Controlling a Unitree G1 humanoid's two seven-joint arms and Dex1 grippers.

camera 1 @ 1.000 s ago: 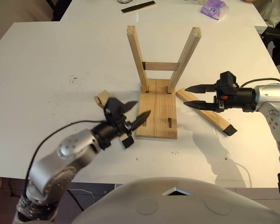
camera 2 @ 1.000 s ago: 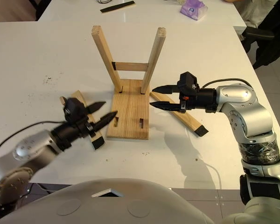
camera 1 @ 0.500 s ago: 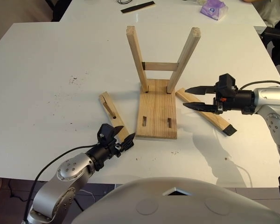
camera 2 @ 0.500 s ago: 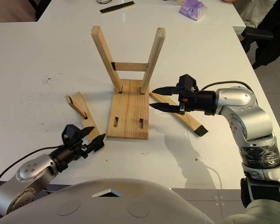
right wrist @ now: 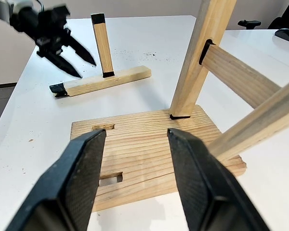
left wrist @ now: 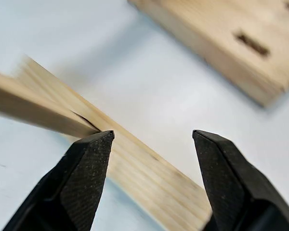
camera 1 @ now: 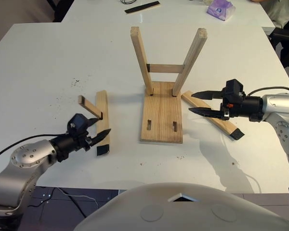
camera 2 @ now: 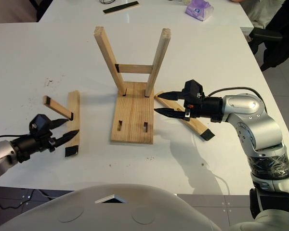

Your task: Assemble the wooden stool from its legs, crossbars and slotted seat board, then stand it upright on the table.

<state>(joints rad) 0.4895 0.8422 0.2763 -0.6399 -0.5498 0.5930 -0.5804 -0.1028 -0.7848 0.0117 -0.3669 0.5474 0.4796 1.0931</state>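
About half the stool looks built. The seat board (camera 1: 161, 118) lies flat, underside up, in the middle of the tabletop (camera 1: 48, 62). Two standing legs (camera 1: 141, 60) rise from its far slots, leaning slightly towards each other at the base, with a crossbar (camera 1: 166, 68) tying them together partway up. The near slots (camera 1: 149, 125) are empty.

The other half is in loose parts. A left leg (camera 1: 102, 120) lies on the tabletop well to the left of the board, with a short bar (camera 1: 89, 107) already plugged into it and jutting out. A right leg (camera 1: 212, 115) lies flat just beside the board's right edge. By my reckoning these two must be joined through that bar, pressed into the empty slots, and the whole thing then turned onto its feet.

The left pincer (camera 1: 102, 126) sits low near the capped end of the left leg, fingers apart and holding nothing; its wrist view shows the wood passing under the gap. The right pincer (camera 1: 190, 102) hovers above the right leg, next to the board, jaws also spread and empty.

All parts are pale, unfinished wood with plain straight grain. The legs and bars are square-cut sticks, and the loose legs carry black caps at the ends. The board is a rectangular plank with small rectangular slots. The tabletop is smooth white with a few dark specks.
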